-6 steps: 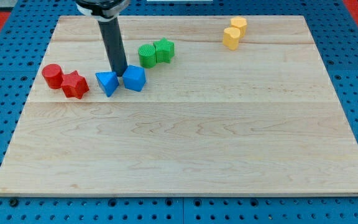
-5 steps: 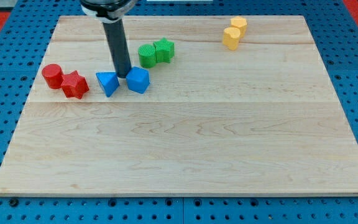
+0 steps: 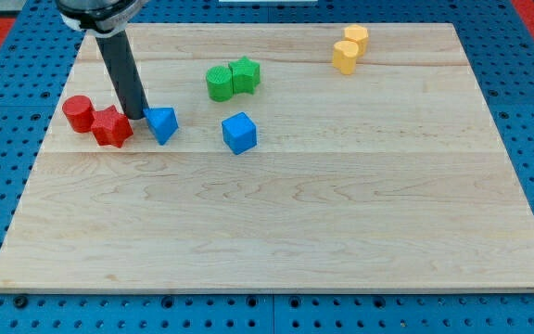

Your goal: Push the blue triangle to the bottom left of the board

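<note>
Broadly, the wooden counter (image 3: 276,213) carried every block. My tip (image 3: 136,117), a plain rod with no end effector jaws and holding nothing, stood between the red star (image 3: 111,127) and the blue triangle (image 3: 161,123), touching the triangle's left side. The blue cube (image 3: 239,133) lay apart to the view's right.

Bright, even overhead light; soft short shadows under blocks, no glare on counter (image 3: 276,223), sharp focus edge to edge.
</note>
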Motion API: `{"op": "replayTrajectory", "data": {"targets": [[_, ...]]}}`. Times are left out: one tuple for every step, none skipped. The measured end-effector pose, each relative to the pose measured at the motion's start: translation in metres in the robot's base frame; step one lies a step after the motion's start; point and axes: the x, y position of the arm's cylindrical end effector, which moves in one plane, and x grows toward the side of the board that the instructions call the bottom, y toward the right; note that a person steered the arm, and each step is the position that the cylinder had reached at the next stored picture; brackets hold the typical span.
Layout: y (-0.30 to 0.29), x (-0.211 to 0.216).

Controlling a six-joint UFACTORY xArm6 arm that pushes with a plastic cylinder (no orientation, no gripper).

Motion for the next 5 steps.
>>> {"op": "replayTrajectory", "data": {"targets": [[0.063, 0.011], [0.049, 0.011], [-0.002, 0.009], [0.071, 0.036], [0.108, 0.015]]}}
